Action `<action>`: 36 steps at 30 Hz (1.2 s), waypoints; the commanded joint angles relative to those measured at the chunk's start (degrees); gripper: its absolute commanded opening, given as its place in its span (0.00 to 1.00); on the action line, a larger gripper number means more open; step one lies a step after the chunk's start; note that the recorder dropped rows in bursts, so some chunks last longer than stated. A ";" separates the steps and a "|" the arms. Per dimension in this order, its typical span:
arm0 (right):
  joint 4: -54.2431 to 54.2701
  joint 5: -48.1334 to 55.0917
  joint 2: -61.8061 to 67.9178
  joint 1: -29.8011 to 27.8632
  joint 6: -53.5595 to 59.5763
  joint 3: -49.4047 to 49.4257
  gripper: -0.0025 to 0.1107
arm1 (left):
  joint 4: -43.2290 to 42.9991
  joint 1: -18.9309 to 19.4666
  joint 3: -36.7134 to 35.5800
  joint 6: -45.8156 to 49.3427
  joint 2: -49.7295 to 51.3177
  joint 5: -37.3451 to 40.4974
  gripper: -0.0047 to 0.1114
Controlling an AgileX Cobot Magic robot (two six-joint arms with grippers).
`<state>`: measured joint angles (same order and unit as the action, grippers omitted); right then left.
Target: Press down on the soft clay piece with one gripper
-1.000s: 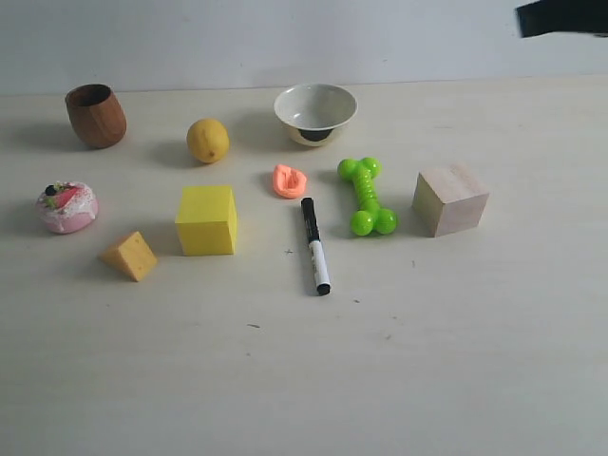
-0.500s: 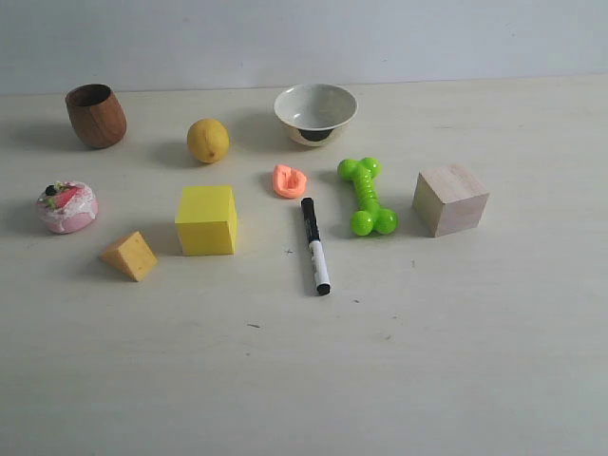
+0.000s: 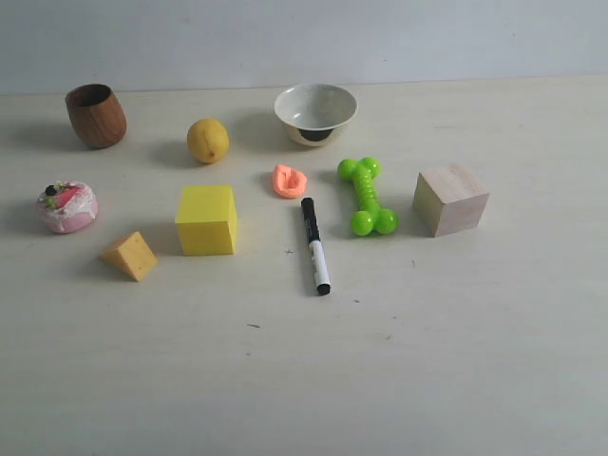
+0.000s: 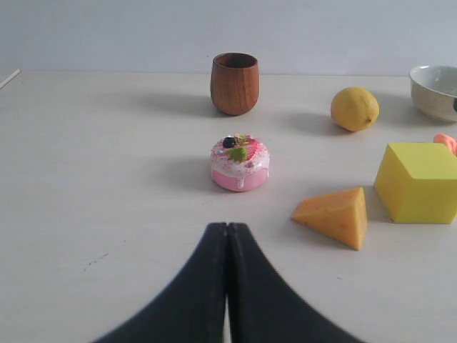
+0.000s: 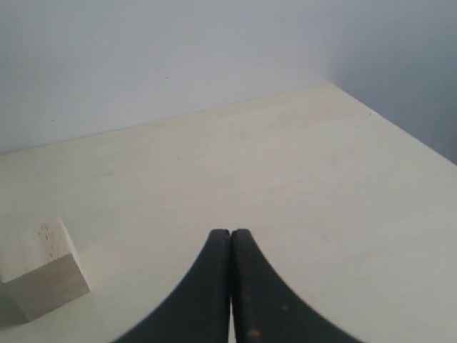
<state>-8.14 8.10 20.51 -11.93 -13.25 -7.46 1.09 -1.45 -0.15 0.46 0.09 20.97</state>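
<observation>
The soft clay piece [image 3: 289, 180] is a small salmon-orange lump with a dent, lying in the middle of the table between the lemon [image 3: 207, 140] and the green bone toy [image 3: 368, 195]. A sliver of it [image 4: 447, 140] shows at the edge of the left wrist view behind the yellow cube. Neither arm appears in the exterior view. My left gripper [image 4: 227, 227] is shut and empty, hovering short of the pink frosted toy [image 4: 240, 163]. My right gripper [image 5: 230, 233] is shut and empty too, over bare table near the wooden cube [image 5: 41, 269].
A brown wooden cup [image 3: 95, 115] and a white bowl [image 3: 315, 112] stand at the back. A yellow cube [image 3: 206, 218], a tan-orange wedge [image 3: 130, 255], a black marker [image 3: 314, 244] and a pale wooden cube [image 3: 448, 199] lie around the clay.
One second ago a dark piece of the right arm showed at the top right corner of the exterior view; it has since gone out of frame. The objects have not moved.
</observation>
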 commanded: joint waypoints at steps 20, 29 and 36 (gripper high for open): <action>16.98 9.39 -17.30 6.81 18.39 4.82 0.02 | 0.33 -0.31 0.15 -0.02 -0.09 -0.64 0.04; 16.20 10.60 -20.51 7.28 18.07 7.46 0.02 | 0.33 -0.31 0.15 -0.02 -0.09 -0.64 0.04; 15.49 11.38 -20.51 7.28 19.50 7.46 0.02 | 0.33 -0.31 0.15 -0.02 -0.09 -0.64 0.04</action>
<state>8.00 19.23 0.39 -4.85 5.24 -0.24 1.09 -1.45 -0.15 0.46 0.09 20.97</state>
